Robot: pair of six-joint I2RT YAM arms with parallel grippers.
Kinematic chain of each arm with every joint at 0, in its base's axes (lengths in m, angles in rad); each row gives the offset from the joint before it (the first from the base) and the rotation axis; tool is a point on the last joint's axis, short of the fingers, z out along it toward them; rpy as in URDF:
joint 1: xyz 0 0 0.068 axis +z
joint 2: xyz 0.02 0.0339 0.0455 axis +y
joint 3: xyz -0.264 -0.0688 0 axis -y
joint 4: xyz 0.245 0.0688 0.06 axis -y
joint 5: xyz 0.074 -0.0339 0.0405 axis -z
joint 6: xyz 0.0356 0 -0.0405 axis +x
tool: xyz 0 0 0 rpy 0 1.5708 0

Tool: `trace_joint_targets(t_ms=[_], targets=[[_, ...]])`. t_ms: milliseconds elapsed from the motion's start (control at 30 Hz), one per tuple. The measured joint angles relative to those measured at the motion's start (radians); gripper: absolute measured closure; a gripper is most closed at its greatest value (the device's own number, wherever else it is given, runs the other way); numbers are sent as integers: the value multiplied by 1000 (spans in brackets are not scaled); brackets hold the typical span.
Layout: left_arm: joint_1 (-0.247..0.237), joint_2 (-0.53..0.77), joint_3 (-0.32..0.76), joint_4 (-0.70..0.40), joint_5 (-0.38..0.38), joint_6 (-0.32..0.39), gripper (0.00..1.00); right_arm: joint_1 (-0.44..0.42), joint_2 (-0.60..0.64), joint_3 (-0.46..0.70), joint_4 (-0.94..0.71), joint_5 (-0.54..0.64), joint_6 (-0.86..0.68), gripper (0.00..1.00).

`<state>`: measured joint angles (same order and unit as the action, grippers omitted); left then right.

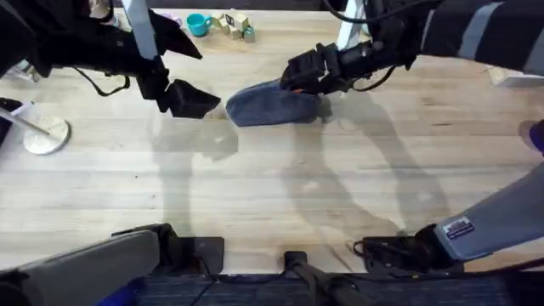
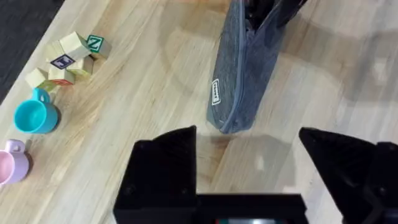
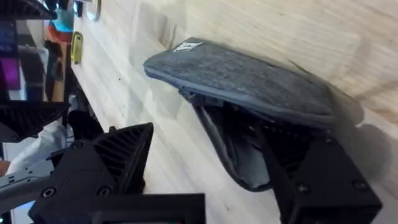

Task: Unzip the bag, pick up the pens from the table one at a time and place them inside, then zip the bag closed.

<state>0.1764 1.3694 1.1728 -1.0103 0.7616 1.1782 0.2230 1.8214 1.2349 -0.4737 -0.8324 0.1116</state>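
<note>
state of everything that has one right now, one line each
bag: unzipped, mouth gaping open, lying on the table
left end effector: open, empty, beside the bag's end
right end effector: open, one finger inside the bag's mouth
teal cup: upright

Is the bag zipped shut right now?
No, the bag gapes open along its zipper, and one finger of the right hand reaches inside the opening.

light wood planks [image 1: 255,187] under even light, dark floor [image 2: 18,37] beyond.
</note>
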Motion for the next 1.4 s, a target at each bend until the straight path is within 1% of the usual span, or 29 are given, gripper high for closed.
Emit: trace_joint_targets(t_ms=[167,467,633,667,933,1233,1400], targets=[[0,0,0,0,0,0,8,3,0,-35,68,-4,20,6],[0,0,0,1,0,0,8,43,52,-37,200,-33,83,6],[0,0,0,8,0,0,8,47,52,-37,209,-63,105,6],[0,0,0,12,0,0,8,48,53,-37,211,-108,111,6],[0,0,0,12,0,0,8,42,53,-38,214,-210,125,6],[0,0,0,12,0,1,8,40,50,-38,234,-236,128,6],[0,0,0,12,0,0,7,40,-3,-41,234,-237,127,6]])
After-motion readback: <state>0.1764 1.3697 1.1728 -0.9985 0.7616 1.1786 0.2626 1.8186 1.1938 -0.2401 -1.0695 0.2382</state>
